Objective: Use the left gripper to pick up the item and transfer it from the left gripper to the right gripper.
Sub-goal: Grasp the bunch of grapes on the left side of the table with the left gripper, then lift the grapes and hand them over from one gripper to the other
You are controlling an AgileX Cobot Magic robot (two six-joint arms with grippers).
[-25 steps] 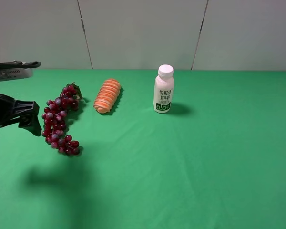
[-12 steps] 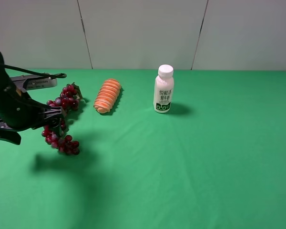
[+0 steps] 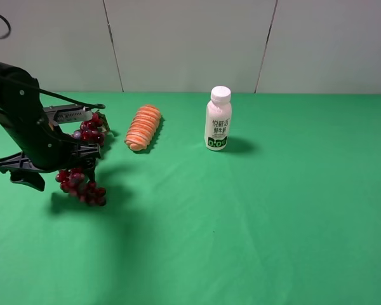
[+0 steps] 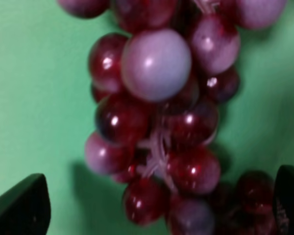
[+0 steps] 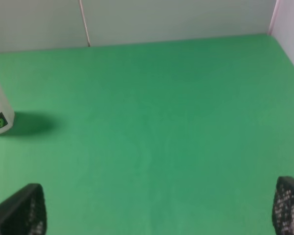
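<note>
The black left claw (image 4: 154, 208) hangs spread wide, straddling the long glossy red-purple plastic grape bunch (image 3: 82, 187). The bunch lies on the green cloth surface (image 3: 254, 216), well left of the white plastic bottle (image 3: 218, 119). The right claw (image 5: 159, 210) gapes open right of that bottle.

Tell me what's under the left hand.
The grape bunch lies under the left hand, jaws open either side, on green cloth. From the high camera the arm hides the bunch's middle; only its ends show.
</note>
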